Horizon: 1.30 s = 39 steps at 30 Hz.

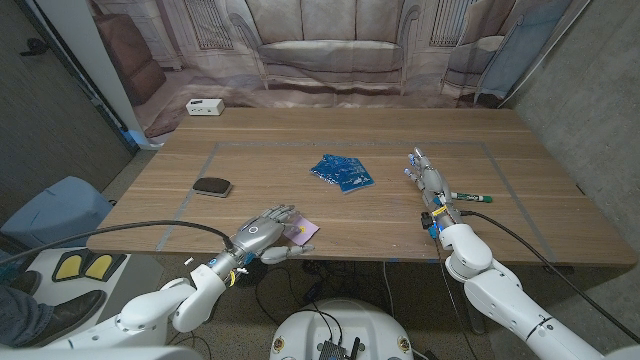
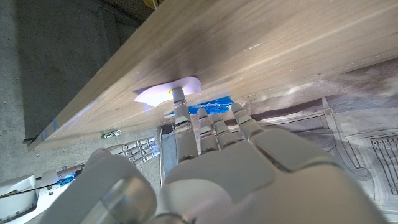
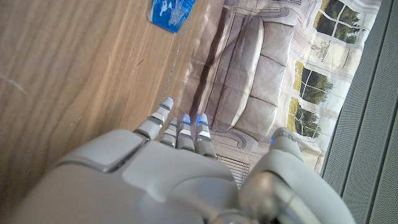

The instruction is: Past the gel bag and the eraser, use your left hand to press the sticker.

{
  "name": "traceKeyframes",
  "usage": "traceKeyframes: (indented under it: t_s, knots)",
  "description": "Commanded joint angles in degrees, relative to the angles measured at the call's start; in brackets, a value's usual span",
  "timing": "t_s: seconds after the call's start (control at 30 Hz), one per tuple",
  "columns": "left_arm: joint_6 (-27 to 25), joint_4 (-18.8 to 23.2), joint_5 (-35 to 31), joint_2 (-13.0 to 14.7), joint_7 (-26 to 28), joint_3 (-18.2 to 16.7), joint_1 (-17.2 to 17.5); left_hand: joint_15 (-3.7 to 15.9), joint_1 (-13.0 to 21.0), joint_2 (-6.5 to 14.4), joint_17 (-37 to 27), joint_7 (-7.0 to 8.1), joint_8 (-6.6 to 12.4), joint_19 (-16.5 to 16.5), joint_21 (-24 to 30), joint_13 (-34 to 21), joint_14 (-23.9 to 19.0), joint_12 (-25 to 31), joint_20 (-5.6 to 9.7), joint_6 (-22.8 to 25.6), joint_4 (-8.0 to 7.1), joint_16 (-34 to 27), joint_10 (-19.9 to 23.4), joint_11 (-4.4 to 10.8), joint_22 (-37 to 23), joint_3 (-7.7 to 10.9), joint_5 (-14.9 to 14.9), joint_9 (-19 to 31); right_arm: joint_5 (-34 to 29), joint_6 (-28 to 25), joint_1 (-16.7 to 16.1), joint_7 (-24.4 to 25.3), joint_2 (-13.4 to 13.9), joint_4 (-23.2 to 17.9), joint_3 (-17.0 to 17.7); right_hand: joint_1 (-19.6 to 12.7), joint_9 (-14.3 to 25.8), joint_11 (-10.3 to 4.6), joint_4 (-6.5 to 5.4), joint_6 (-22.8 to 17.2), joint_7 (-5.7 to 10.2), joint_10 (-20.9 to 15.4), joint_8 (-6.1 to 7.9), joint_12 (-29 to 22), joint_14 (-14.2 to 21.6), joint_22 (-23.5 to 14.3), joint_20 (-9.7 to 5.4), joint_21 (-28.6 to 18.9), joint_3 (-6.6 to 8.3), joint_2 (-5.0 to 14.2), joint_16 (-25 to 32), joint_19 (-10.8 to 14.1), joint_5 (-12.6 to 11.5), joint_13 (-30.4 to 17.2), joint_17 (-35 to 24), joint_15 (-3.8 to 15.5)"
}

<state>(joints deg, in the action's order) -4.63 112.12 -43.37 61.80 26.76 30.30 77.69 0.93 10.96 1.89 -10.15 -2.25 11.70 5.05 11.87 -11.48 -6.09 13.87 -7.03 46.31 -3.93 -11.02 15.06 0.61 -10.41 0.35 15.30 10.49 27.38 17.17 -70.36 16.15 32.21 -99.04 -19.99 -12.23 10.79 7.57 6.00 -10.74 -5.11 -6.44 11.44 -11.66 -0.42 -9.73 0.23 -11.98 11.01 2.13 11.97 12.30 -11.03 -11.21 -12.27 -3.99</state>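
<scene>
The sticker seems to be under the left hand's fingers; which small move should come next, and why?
Probably press straight down. The left hand hovers over the pale sticker near the table's front edge, one fingertip at it; firm contact is unclear.

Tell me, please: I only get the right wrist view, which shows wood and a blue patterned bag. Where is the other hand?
Observer: The left hand is at the near edge of the wooden table, with its fingers over a pale lilac paper sticker.
Operator: Is it touching the sticker?
Observer: In the left wrist view, one fingertip meets the sticker's edge. I cannot tell whether it is pressing.
Operator: Is anything else lying about?
Observer: A black oval eraser lies farther in on the table, to the robot's left of your blue gel bag.
</scene>
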Motion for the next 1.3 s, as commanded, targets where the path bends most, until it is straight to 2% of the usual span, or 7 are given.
traceKeyframes:
  t_s: [0.03, 0.4, 0.9, 1.07, 1.2, 1.23, 1.3]
  knots:
    - [-0.2, 0.2, -0.7, 0.0, 3.1, -0.9, -0.2, -0.27, 0.9, 0.0, -0.1, -0.71, -0.14, 0.7, 0.4, 0.0, -0.8, 0.3, -0.13, 0.3, 0.16, -0.2, 0.5, 0.06, -0.1, 0.06, 0.2, -0.1, -0.1, 0.2, -0.5, 0.3, 0.0, 0.0, 0.3, 0.2, 0.1, 0.12, 0.27, -0.5, 0.15, -0.2, -0.18, -0.1, 0.2, -0.2, -0.14, 0.3, -0.24, 0.41, 0.1, 0.5, 0.2, -0.2, -0.1, -0.58]
    - [1.5, -0.4, -0.5, -0.3, 3.7, -0.8, -1.0, -0.18, 1.5, 0.3, -0.1, -0.11, -0.4, 1.1, 0.5, 0.0, -1.4, 0.4, -0.08, -0.1, 0.45, -0.3, 0.9, 0.25, -0.1, 0.27, 0.1, -0.1, -0.2, 0.2, -1.0, 1.0, 0.0, -0.3, 0.6, 0.2, 0.1, 0.12, 0.28, -0.6, 0.2, -0.6, -0.13, -0.3, 0.3, -0.2, -0.11, 0.3, -0.31, 0.4, 0.2, 0.7, 0.2, -0.2, -0.1, -0.68]
    - [0.2, 1.2, -1.2, -0.2, 5.3, -1.9, 0.7, 0.02, 2.3, 0.7, -0.1, 0.2, -0.53, 1.4, 0.5, 0.0, -2.3, 0.4, -0.22, -0.3, 0.85, -0.4, 1.5, 0.31, -0.2, 0.55, -0.1, -0.1, -0.1, -0.2, -0.8, 0.8, 0.2, -0.4, 0.7, 0.3, 0.1, 0.12, 0.3, -0.7, 0.21, -0.7, -0.1, -0.3, 0.4, -0.2, 0.02, 0.4, -0.4, 0.38, 0.2, 0.7, 0.2, -0.2, -0.1, -0.74]
    - [-0.3, 1.3, -1.3, -0.3, 5.4, -2.2, 0.8, -0.5, 2.8, 0.9, -0.1, 1.02, -0.99, 1.5, 0.4, 0.0, -2.9, 0.4, -0.31, -1.5, 1.1, -0.5, 1.8, 0.42, -0.2, 0.71, -0.2, -0.1, 0.0, -0.3, -0.7, 0.7, 0.3, -0.4, 0.7, 0.3, 0.1, 0.05, 0.31, -0.7, 0.28, -0.7, -0.1, -0.3, 0.4, -0.2, 0.02, 0.4, -0.42, 0.39, 0.2, 0.7, 0.2, -0.2, -0.1, -0.75]
    - [-0.3, 1.3, -1.2, -0.3, 5.2, -2.2, 0.8, -0.89, 3.9, 1.2, -0.2, 4.05, -2.38, 1.5, 0.3, -0.1, -3.2, 0.1, -0.5, -8.9, 1.72, -0.2, 1.8, 0.27, -0.2, 0.9, -0.9, 0.0, 0.0, -0.4, -0.8, 0.7, 0.4, -0.4, 0.8, 0.3, 0.1, 0.15, 0.33, -0.8, 0.3, -0.7, -0.1, -0.2, 0.4, -0.2, 0.04, 0.4, -0.44, 0.38, 0.2, 0.7, 0.2, -0.2, -0.1, -0.74]
    - [-0.3, 1.4, -1.2, -0.3, 5.0, -2.2, 0.7, -0.85, 3.9, 1.2, -0.2, 4.02, -2.43, 1.6, 0.3, -0.1, -3.2, 0.1, -0.54, -9.6, 1.76, -0.1, 1.8, 0.31, -0.2, 0.89, -0.9, 0.0, 0.1, -0.4, -0.8, 0.7, 0.4, -0.5, 0.9, 0.3, 0.1, 0.15, 0.34, -0.7, 0.29, -0.7, -0.11, -0.2, 0.4, -0.2, 0.04, 0.4, -0.44, 0.38, 0.2, 0.7, 0.2, -0.2, -0.1, -0.78]
    - [-0.2, 1.3, -1.1, -0.3, 5.0, -2.3, 0.7, -0.99, 4.4, 1.3, -0.2, 5.49, -2.54, 1.6, 0.2, -0.2, -3.2, -0.2, -0.61, -17.4, 2.08, 0.0, 1.9, 0.39, -0.3, 0.82, -1.4, 0.0, 0.4, -0.6, -0.9, 0.8, 0.3, -0.6, 1.0, 0.3, 0.1, 0.17, 0.35, -0.7, 0.26, -0.7, -0.11, -0.2, 0.4, -0.2, 0.05, 0.4, -0.45, 0.37, 0.2, 0.7, 0.2, -0.2, -0.1, -0.79]
